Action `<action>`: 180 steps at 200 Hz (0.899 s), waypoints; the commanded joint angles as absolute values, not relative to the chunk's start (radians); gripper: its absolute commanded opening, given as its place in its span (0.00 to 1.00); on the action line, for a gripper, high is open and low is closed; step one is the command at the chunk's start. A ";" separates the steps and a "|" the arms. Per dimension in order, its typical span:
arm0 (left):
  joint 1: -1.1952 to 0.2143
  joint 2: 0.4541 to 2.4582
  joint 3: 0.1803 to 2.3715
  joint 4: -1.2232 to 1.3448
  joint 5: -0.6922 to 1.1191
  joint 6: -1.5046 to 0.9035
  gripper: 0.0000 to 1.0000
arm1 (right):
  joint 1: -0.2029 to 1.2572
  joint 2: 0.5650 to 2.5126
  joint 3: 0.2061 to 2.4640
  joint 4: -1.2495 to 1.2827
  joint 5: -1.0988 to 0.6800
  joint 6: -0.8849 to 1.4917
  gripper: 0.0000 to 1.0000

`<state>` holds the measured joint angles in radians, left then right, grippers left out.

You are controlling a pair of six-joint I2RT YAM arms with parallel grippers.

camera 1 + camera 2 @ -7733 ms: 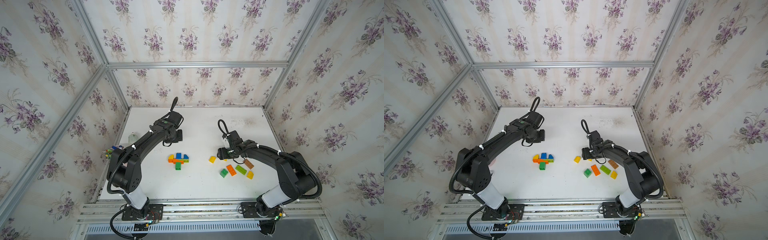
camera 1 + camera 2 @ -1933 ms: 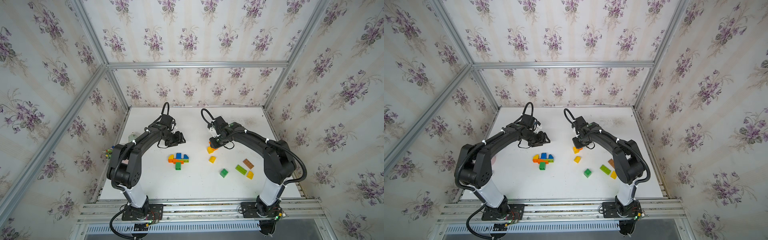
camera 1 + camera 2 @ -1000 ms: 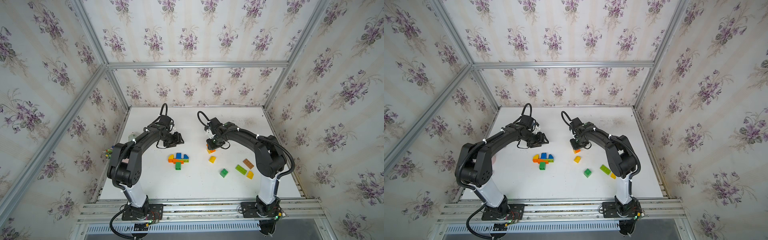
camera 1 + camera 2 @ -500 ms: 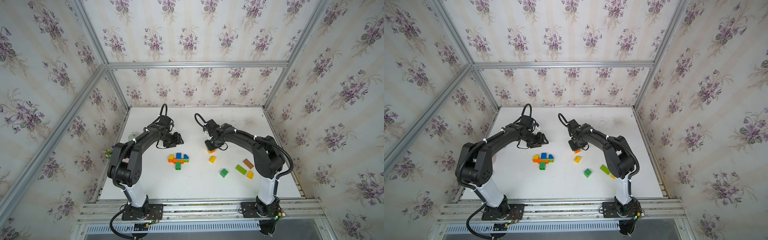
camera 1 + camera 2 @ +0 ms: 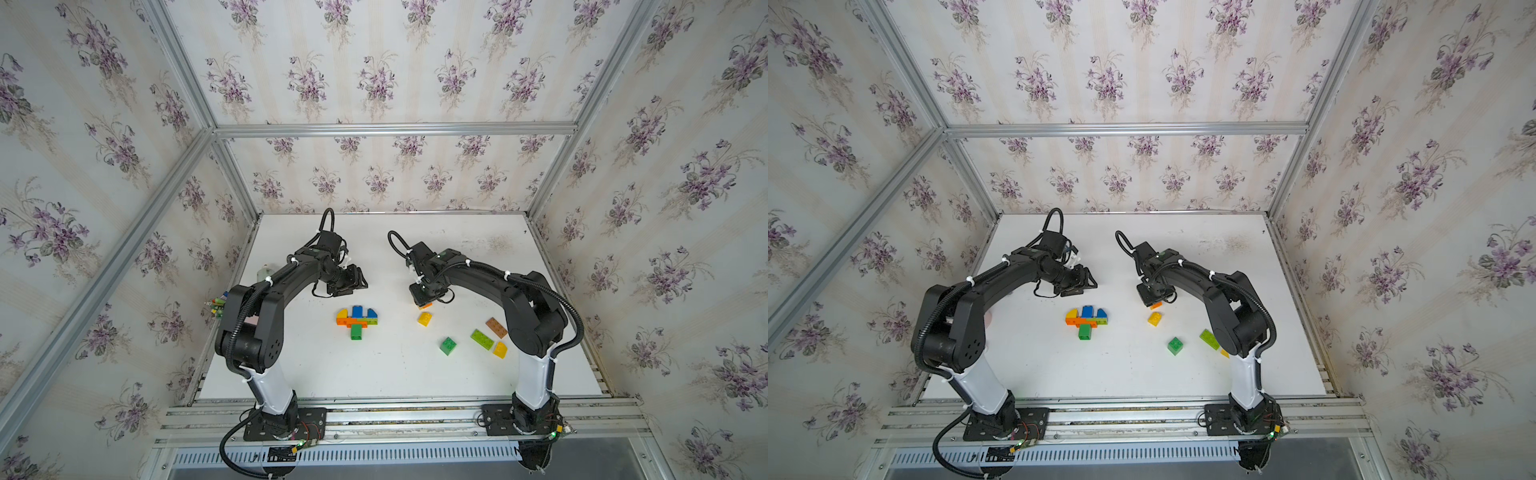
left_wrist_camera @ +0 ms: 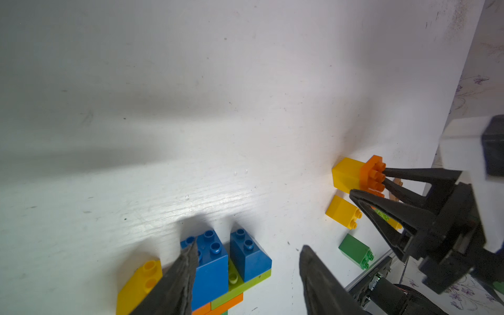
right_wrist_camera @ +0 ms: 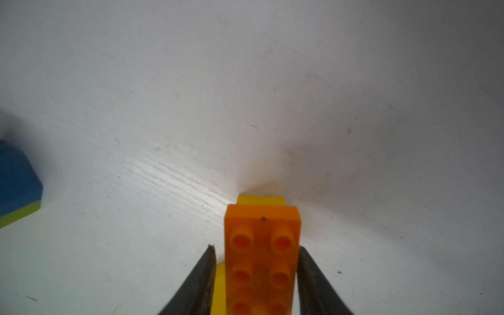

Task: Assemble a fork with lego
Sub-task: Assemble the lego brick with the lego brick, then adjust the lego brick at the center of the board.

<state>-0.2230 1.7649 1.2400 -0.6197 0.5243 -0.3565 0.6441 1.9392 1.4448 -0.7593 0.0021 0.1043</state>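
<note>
Right gripper (image 7: pixel 255 275): jaws spread slightly, flanking the orange studded plastic brick (image 7: pixel 261 256); contact unclear.
Orange brick: atop a yellow brick (image 6: pixel 345 174) on the white table (image 5: pixel 374 365).
Left gripper (image 6: pixel 246 275): jaws spread, empty, above the part-built multicoloured brick fork (image 5: pixel 356 320).

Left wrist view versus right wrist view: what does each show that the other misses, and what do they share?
Only the left wrist: the yellow slope and middle blue brick, a loose yellow brick, a green brick, and the right end effector from outside. Only the right wrist: a slim gap between one finger and the orange brick. Both: the orange brick stacked on a yellow base brick, a blue slope, the table.
</note>
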 commanded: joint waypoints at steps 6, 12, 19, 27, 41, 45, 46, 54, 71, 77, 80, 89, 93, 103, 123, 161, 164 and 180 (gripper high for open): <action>-0.224 1.759 1.252 -0.601 0.554 -0.365 0.62 | 0.644 1.914 1.476 -0.774 -0.026 0.082 0.57; -0.225 1.761 1.250 -0.596 0.561 -0.370 0.62 | 0.644 1.909 1.477 -0.777 -0.025 0.079 0.60; -0.227 1.761 1.250 -0.593 0.566 -0.373 0.62 | 0.644 1.899 1.473 -0.778 -0.020 0.076 0.62; -0.228 1.762 1.254 -0.592 0.568 -0.376 0.62 | 0.643 1.885 1.462 -0.775 -0.013 0.072 0.64; -0.234 1.765 1.261 -0.589 0.575 -0.382 0.62 | 0.640 1.857 1.440 -0.770 -0.004 0.069 0.66; -0.237 1.766 1.264 -0.591 0.577 -0.382 0.62 | 0.638 1.849 1.432 -0.770 -0.001 0.070 0.66; -0.236 1.766 1.267 -0.592 0.578 -0.382 0.62 | 0.638 1.846 1.431 -0.769 -0.001 0.070 0.66; -0.242 1.770 1.275 -0.594 0.578 -0.383 0.62 | 0.634 1.830 1.417 -0.769 0.000 0.075 0.65; -0.251 1.780 1.291 -0.594 0.584 -0.391 0.62 | 0.626 1.790 1.380 -0.759 -0.016 0.098 0.60; -0.254 1.784 1.294 -0.593 0.584 -0.394 0.62 | 0.624 1.772 1.363 -0.750 -0.031 0.110 0.57; -0.255 1.785 1.296 -0.592 0.586 -0.396 0.62 | 0.624 1.764 1.355 -0.746 -0.043 0.116 0.56; -0.259 1.790 1.302 -0.590 0.587 -0.400 0.62 | 0.624 1.741 1.333 -0.731 -0.082 0.134 0.53; -0.262 1.791 1.305 -0.590 0.586 -0.402 0.61 | 0.624 1.730 1.320 -0.724 -0.103 0.142 0.51; -0.262 1.794 1.307 -0.587 0.586 -0.406 0.61 | 0.624 1.707 1.289 -0.696 -0.152 0.169 0.47; -0.263 1.800 1.315 -0.582 0.596 -0.413 0.61 | 0.629 1.674 1.226 -0.629 -0.232 0.221 0.38; -0.267 1.810 1.333 -0.579 0.608 -0.417 0.62 | 0.662 1.689 1.165 -0.565 -0.253 0.275 0.33; -0.268 1.809 1.334 -0.578 0.610 -0.416 0.62 | 0.663 1.692 1.161 -0.561 -0.253 0.278 0.33; -0.268 1.813 1.337 -0.574 0.616 -0.419 0.62 | 0.663 1.705 1.147 -0.539 -0.238 0.285 0.33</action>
